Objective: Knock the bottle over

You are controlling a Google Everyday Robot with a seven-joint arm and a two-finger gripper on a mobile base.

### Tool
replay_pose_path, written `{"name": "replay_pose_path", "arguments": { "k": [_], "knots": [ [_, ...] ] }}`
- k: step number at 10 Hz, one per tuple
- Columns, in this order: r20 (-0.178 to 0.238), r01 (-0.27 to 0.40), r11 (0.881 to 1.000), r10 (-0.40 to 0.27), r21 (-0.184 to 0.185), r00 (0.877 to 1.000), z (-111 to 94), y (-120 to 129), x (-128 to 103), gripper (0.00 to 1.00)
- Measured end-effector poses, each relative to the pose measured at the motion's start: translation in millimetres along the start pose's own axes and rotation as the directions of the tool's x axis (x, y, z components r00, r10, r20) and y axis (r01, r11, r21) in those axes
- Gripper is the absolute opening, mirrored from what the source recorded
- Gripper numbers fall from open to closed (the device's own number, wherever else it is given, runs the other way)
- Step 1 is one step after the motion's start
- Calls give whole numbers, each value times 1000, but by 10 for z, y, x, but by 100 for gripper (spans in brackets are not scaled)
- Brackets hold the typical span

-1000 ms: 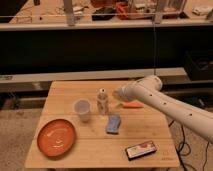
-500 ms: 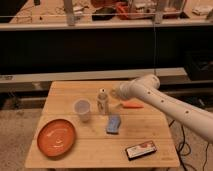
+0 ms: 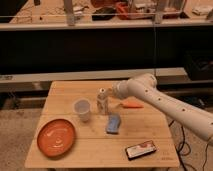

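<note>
— Closer now: over the last second the arm has swung left, and the claw has come up against the right side of the bottle.

— Bottle down yet?

— No. Working back from the near edge of the table: a dark flat packet, an orange plate, a blue object, the cup, then the bottle upright just right of the cup, near the table's middle.

— Claw open or closed?

— I cannot tell. A sideways push looks imminent.
</note>
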Motion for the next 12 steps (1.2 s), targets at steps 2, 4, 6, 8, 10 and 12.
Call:
{"name": "replay_pose_path", "arguments": {
  "k": [2,4,6,8,10,12],
  "knots": [
    [16,22,1000,-23,10,1000,27,-42,-61,0],
    [29,43,999,-44,22,999,51,-82,-122,0],
    [45,63,998,-64,31,997,65,-115,-183,0],
    [55,82,996,-84,40,995,86,-155,-248,0],
    [66,100,994,-104,50,992,108,-200,-310,0],
    [70,111,992,-115,57,991,119,-221,-335,0]
  ]
}}
